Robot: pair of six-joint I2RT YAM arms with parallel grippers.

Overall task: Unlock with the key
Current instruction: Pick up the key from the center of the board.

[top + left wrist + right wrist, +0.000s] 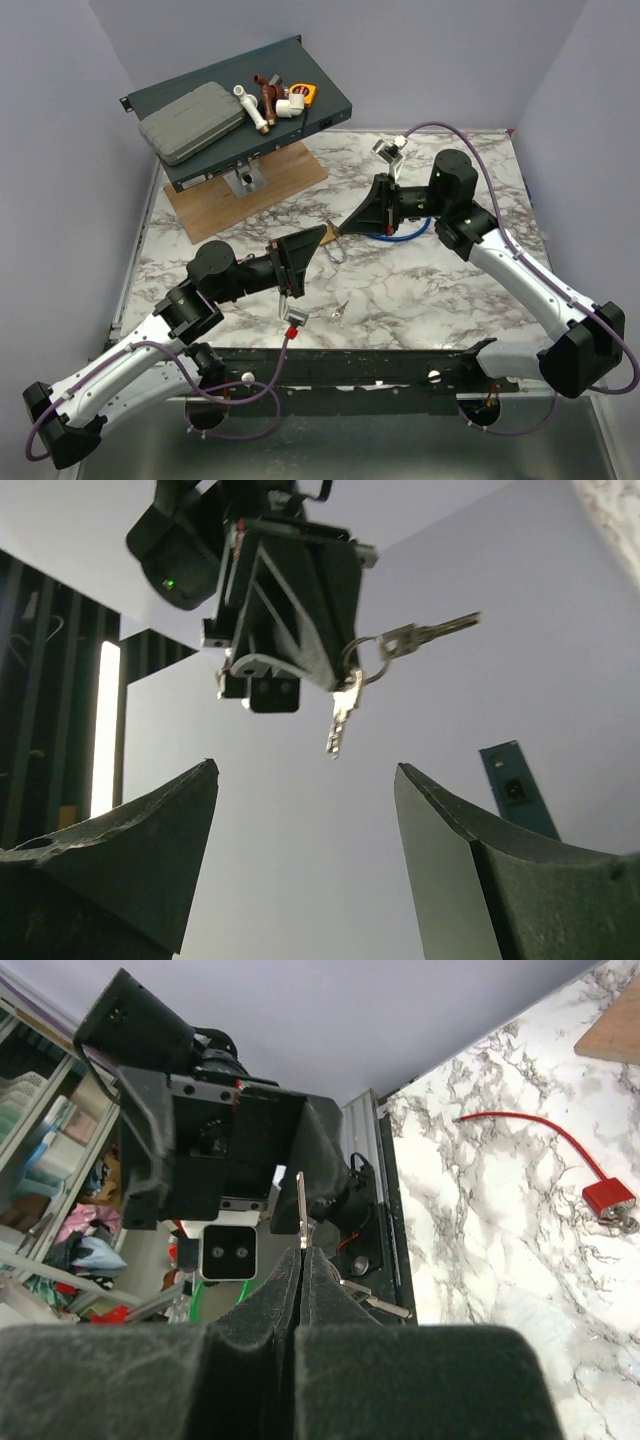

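The key (301,1210) was seen gripped edge-on in the clenched jaws of the right gripper (346,231), its thin blade standing out past the tips toward the left gripper (320,239). In the left wrist view a ring (368,658) was seen hanging at the right jaws' tip, with 2 keys (340,720) on it, 1 dangling down and 1 pointing sideways. Whether either was the gripped one could not be told. The left jaws were released and spread wide, and nothing was held between them. In the top view the 2 grippers were pointed at each other, tip near tip, over the middle of the marble counter (420,290); whether they touched could not be told. A brass-coloured shape (329,235) was seen between the tips, but it could not be made out. A red lock (293,324) on a red cable was laid on the counter well back from the front edge, and a small metal item (340,312) just beside it could not be identified. At the far left a dark rack (330,105) was propped over a wooden board (290,180), with a grey case (190,122) and pipe fittings (265,100) on it.
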